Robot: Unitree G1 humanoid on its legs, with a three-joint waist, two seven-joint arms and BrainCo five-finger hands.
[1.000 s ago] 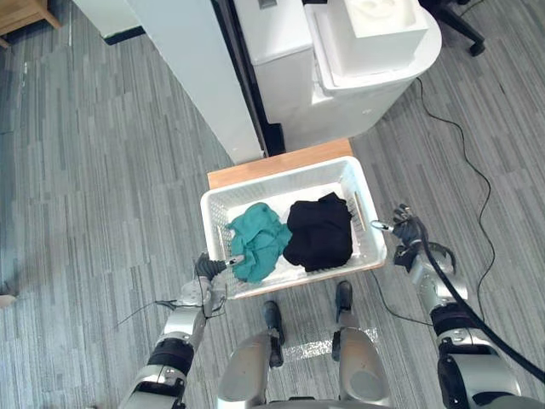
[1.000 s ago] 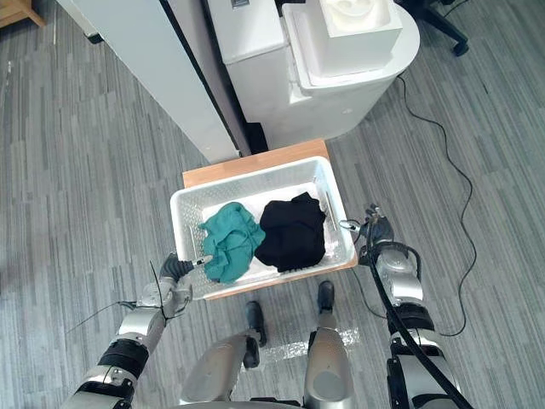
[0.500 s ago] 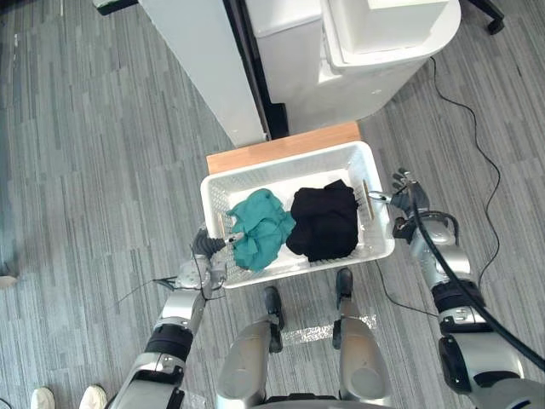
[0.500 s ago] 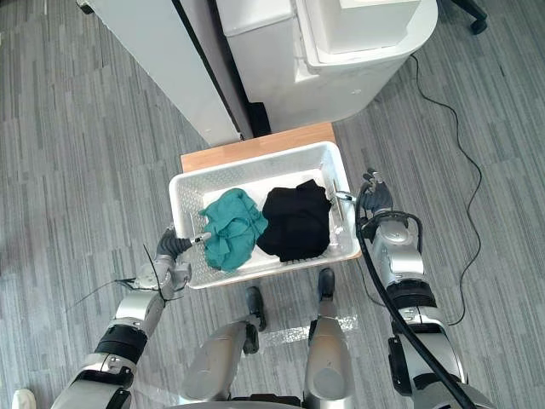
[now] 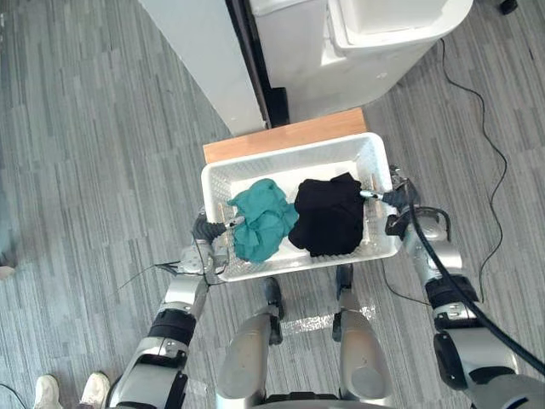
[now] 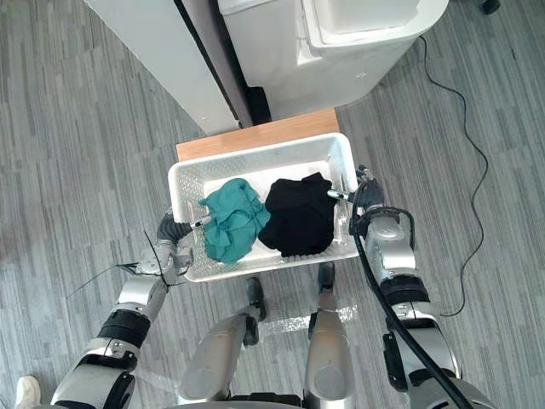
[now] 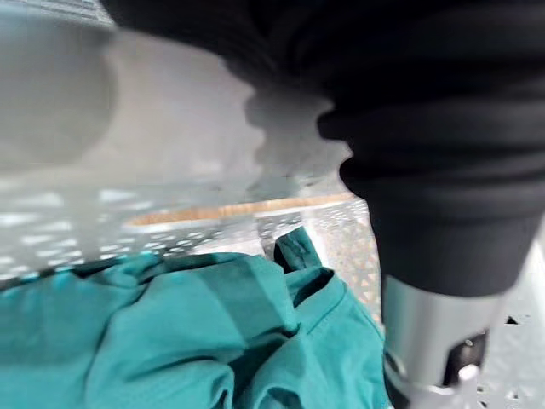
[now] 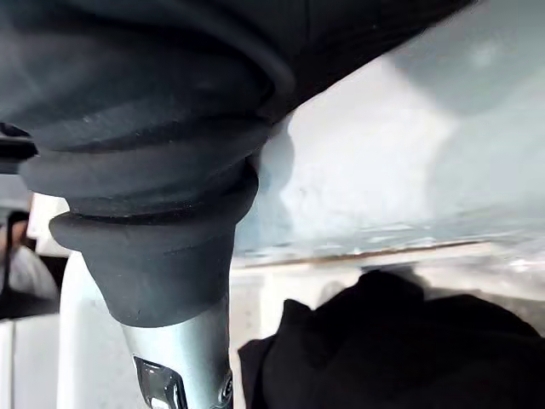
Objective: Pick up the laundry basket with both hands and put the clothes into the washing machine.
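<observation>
- Laundry basket [image 5: 289, 158] is flanked at both ends by open left hand [image 5: 207, 235] and open right hand [image 5: 398, 203], thumbs inside.
- Teal garment [image 5: 260, 217] and black garment [image 5: 328, 215] are contained.

White laundry basket [image 5: 289, 162], walls dotted with a fine perforated grid. In it, a teal garment [image 5: 260, 217], plain, and a solid black garment [image 5: 328, 213]. Warm orange-brown wood on the bench [image 5: 285, 136]. Floor [image 5: 102, 153]: grey planks, streaky light and dark stripes. Washing machine [image 5: 366, 43] plain white, and the panel [image 5: 209, 51] white too.
</observation>
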